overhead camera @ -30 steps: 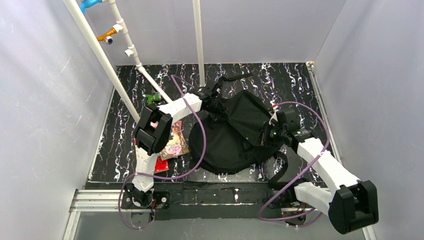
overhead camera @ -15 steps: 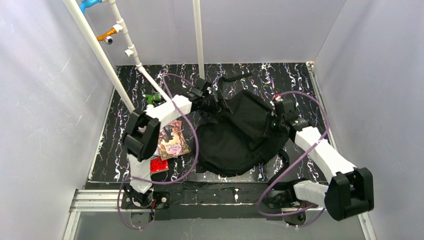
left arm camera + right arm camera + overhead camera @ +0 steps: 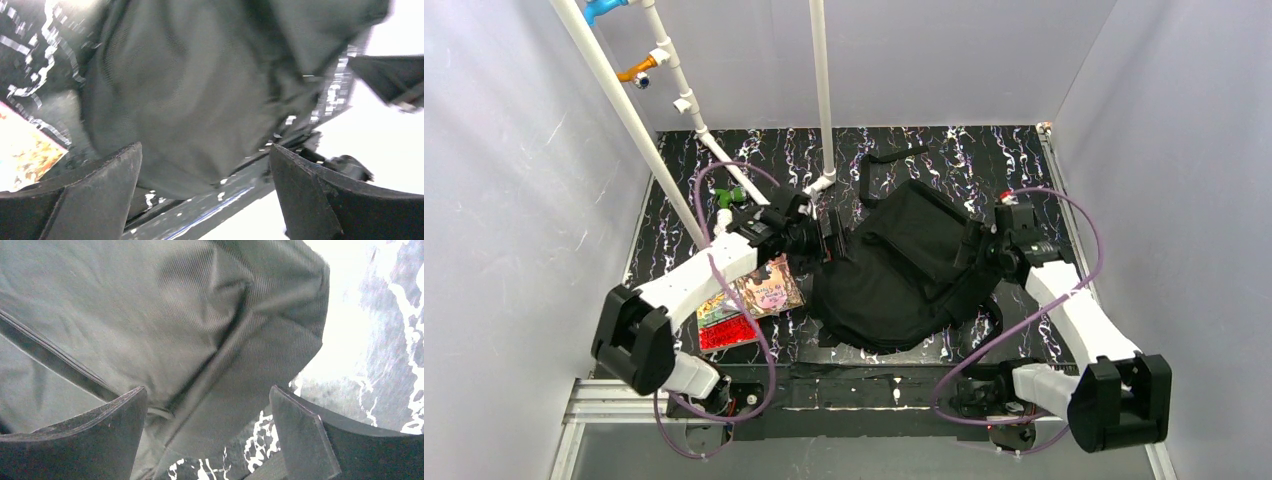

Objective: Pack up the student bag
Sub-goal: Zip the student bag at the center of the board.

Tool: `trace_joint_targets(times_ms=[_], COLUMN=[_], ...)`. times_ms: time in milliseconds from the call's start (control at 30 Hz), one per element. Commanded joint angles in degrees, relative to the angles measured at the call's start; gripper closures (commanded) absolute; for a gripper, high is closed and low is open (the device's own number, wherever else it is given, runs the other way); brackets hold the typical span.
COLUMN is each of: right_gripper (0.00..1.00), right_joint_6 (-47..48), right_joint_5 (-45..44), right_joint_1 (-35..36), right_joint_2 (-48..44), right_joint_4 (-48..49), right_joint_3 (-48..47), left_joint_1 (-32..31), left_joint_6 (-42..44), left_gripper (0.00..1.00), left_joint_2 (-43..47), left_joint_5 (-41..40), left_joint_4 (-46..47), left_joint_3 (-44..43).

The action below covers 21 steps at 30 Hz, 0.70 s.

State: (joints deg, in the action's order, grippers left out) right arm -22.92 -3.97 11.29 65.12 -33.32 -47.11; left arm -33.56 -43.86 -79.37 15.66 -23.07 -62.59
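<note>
Backpack [image 3: 904, 265]: black, soft, floppy, probably light; crumpled on tabletop [image 3: 1014, 160]. Left pincer [image 3: 827, 233] and right pincer [image 3: 973, 246]: spread, empty, just beside its opposite edges. Best gripped at zipper rim or strap.

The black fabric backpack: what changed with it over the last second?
Both claws let go of the large black fabric backpack: the left claw opened and drew back leftward, the right claw opened and backed off rightward. The colourful books beside it stayed put.
</note>
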Motion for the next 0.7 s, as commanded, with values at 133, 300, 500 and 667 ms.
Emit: trace_joint_targets(times_ms=[133,300,500,667], right_gripper=[0.36,0.51,0.37,0.14], right_joint_6=[-4.9,-3.3,1.0,4.4], right_joint_5=[11.1,8.5,4.3,1.0], right_joint_1=[-0.5,-0.6,-0.7,-0.7], right_joint_2=[1.9,12.9,31.0,30.1], right_joint_4=[11.3,17.6,13.6,6.4], right_joint_3=[9.6,2.8,-16.1,-17.9], left_joint_1=[-3.6,-11.5,-14.8,-14.8], left_joint_6=[2.3,-3.5,-10.3,-9.4], left_gripper=[0.09,0.43,0.53,0.52], left_joint_2=[-7.9,-9.4,-11.1,-11.4], left_joint_5=[-4.1,-4.6,3.2,1.4], left_joint_4=[-3.4,1.8,13.0,12.2], left_joint_3=[8.7,12.1,15.0,13.1])
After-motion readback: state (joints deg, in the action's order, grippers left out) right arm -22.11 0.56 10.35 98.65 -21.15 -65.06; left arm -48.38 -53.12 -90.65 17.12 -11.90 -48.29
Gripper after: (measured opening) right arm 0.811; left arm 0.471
